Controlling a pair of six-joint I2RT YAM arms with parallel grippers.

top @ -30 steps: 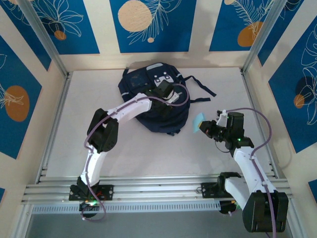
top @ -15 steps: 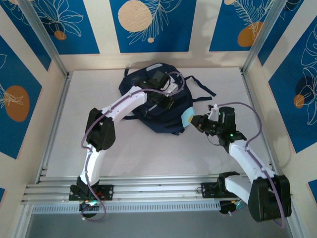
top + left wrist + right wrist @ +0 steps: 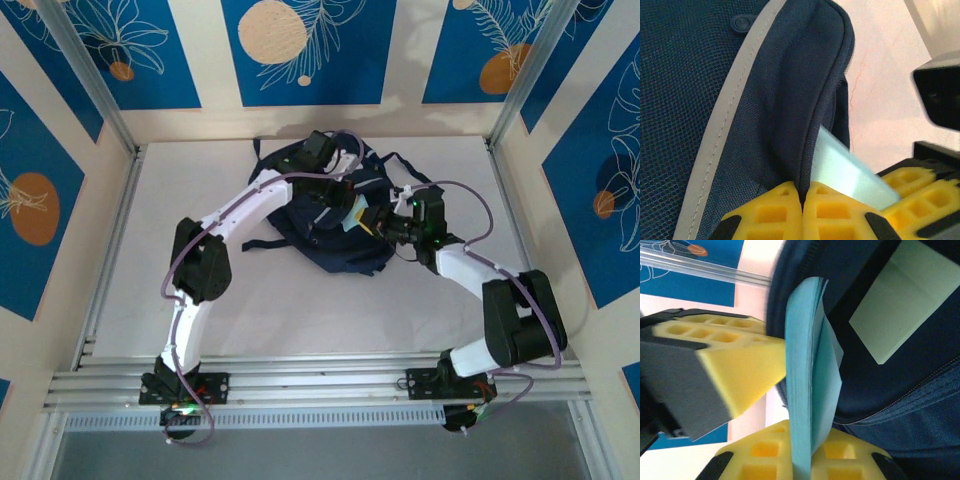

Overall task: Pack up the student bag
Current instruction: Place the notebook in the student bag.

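Brought to the mouth of the student bag [image 3: 352, 258], laid on the table [image 3: 130, 250], the right gripper [image 3: 802, 455] is clamped on a light blue pad [image 3: 807, 365]. The left gripper [image 3: 802, 210] is pinched on the limp rim, probably the best hold.

The mouth on the right side of the student bag [image 3: 345, 255] is wide open, its lip pinched up by the left gripper [image 3: 802, 199]. A light blue pad [image 3: 807, 370], clamped in the right gripper [image 3: 801, 456], takes up only part of that gap. The left gripper's finger stands just beside the pad, so the entry is crowded. Inside the bag a pale flat card [image 3: 900, 305] lies against the lining, with dark free space around it. The left arm [image 3: 255, 205] crosses above the bag's left half. Bare table [image 3: 150, 220] lies open left of the bag and on its near side. The back wall [image 3: 310, 120] stands close behind it.
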